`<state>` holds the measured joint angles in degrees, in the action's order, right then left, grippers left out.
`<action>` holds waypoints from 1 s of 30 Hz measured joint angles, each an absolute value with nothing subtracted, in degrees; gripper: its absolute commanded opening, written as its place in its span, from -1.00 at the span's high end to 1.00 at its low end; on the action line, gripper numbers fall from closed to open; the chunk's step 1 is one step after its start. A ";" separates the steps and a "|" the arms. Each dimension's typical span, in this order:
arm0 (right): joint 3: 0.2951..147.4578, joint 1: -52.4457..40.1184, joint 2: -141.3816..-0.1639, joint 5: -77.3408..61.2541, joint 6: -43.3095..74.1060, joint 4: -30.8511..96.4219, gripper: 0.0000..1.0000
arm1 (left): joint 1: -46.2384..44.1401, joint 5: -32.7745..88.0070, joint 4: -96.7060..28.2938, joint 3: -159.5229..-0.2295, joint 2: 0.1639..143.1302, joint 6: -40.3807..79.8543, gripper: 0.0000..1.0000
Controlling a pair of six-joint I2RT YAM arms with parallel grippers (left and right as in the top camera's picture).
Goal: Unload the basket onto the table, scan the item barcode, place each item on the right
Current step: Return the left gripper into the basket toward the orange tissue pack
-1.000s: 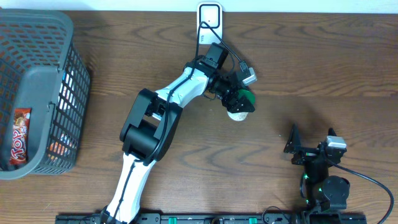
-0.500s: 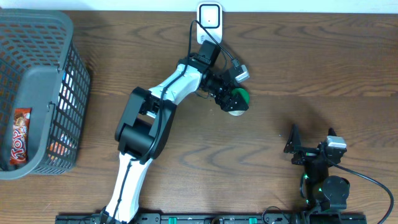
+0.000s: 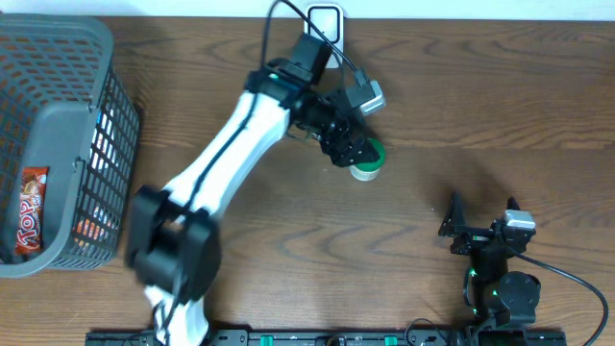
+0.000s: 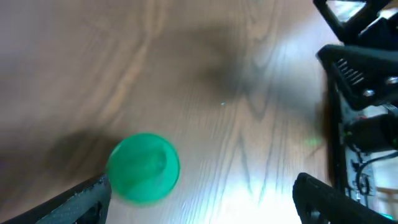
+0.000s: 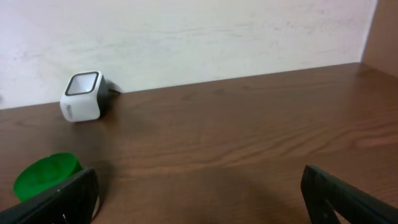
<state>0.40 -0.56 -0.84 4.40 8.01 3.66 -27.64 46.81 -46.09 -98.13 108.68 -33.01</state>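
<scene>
The item, a small round tub with a green lid (image 3: 367,164), stands on the wooden table in front of the white barcode scanner (image 3: 325,19). My left gripper (image 3: 349,146) hangs open just above and left of it, holding nothing. From the left wrist the green lid (image 4: 144,168) lies by the left fingertip (image 4: 81,200), free of both, with the left gripper (image 4: 202,205) spread wide. My right gripper (image 3: 480,217) rests open at the lower right. The right wrist view shows the scanner (image 5: 82,96) by the wall, the green lid (image 5: 46,175) and the open right gripper (image 5: 202,199).
A dark grey mesh basket (image 3: 58,125) with several snack packs stands at the left edge. A black cable (image 3: 288,14) loops over the left arm. The right arm (image 4: 367,93) shows at the right of the left wrist view.
My left gripper has opened and let go of the green-lidded tub, which now stands on the table. The left arm has swung its elbow leftward and pulled up and back a little.
</scene>
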 measured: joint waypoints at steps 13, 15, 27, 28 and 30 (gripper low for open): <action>0.40 -0.56 -0.84 4.40 8.01 3.68 -0.98 | -3.38 0.62 -47.72 -98.17 73.21 2.55 -0.96; 0.40 -0.56 -0.84 4.38 8.01 3.68 -0.98 | 5.78 -2.22 -48.25 -98.19 69.89 7.55 -0.96; 0.40 -0.56 -0.84 4.36 8.01 3.64 -0.99 | 37.98 -6.46 -63.77 -98.54 80.77 23.70 -0.96; 0.40 -0.56 -0.84 4.36 8.01 3.64 -0.98 | 38.11 -6.44 -64.18 -98.54 83.66 24.05 -0.96; 0.40 -0.56 -0.84 4.34 8.01 3.66 -0.99 | 38.15 -6.46 -65.04 -98.50 89.17 24.32 -0.96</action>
